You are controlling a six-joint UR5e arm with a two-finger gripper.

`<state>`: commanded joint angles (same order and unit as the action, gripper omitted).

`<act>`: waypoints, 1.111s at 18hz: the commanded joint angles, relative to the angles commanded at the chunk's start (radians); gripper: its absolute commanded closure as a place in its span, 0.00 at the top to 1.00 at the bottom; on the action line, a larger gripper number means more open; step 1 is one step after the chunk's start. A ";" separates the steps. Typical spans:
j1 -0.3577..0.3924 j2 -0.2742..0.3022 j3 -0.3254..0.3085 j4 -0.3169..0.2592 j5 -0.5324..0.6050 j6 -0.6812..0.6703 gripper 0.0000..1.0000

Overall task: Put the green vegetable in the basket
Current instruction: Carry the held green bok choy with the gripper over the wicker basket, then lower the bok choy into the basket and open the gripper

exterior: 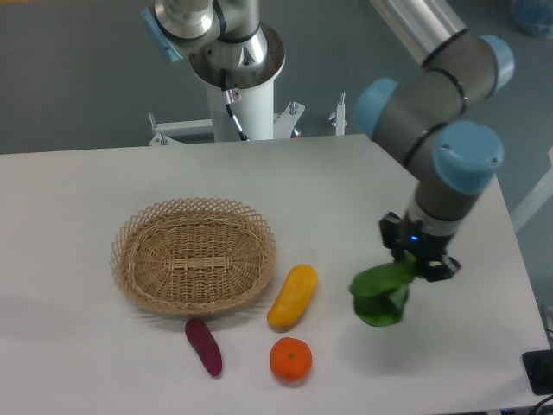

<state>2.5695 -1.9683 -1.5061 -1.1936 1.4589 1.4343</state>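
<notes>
The pincer (pixel 413 264) was closed on the green vegetable (pixel 381 294), gripping it at its upper end, so that the dark leaves drooped down and to the left below the black fingers. The stalk base was hidden in the grip and could not be made out. The vegetable hung clear of the white surface (pixel 78 194), with a faint shadow under it, well to the right of the basket (pixel 193 254) and not over it.

The basket sat flat on the surface, left of centre, its looped wicker rim open all the way round and nothing lying inside it. Just beside the basket's right rim lay a yellow oblong vegetable (pixel 293 296), tilted with its upper end pointing up and to the right; it was close to the rim but apart from it. The held greens hung to the right of this yellow piece, with a gap of bare surface between the two. Below the basket's lower edge lay a purple sweet potato (pixel 204 347), slanted, near the wicker but not touching it. To the right of the sweet potato, and just below the yellow vegetable, sat an orange fruit (pixel 290 359).

The arm (pixel 436 112), grey with blue joint caps, reached in from the upper right, beyond the basket's far side. Its white mounting column (pixel 239 91) stood behind the surface's back edge, above the basket.
</notes>
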 joint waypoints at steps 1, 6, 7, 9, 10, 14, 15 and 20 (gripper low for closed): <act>-0.005 0.015 -0.031 0.023 -0.011 0.001 0.40; -0.058 0.130 -0.253 0.175 -0.043 -0.002 0.39; -0.072 0.144 -0.282 0.195 -0.048 0.000 0.39; -0.095 0.163 -0.318 0.206 -0.064 -0.015 0.38; -0.103 0.167 -0.322 0.209 -0.077 -0.032 0.37; -0.146 0.169 -0.322 0.209 -0.140 -0.041 0.37; -0.158 0.167 -0.322 0.209 -0.140 -0.043 0.37; -0.203 0.160 -0.353 0.198 -0.143 -0.054 0.37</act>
<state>2.3670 -1.8086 -1.8590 -0.9956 1.3162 1.3806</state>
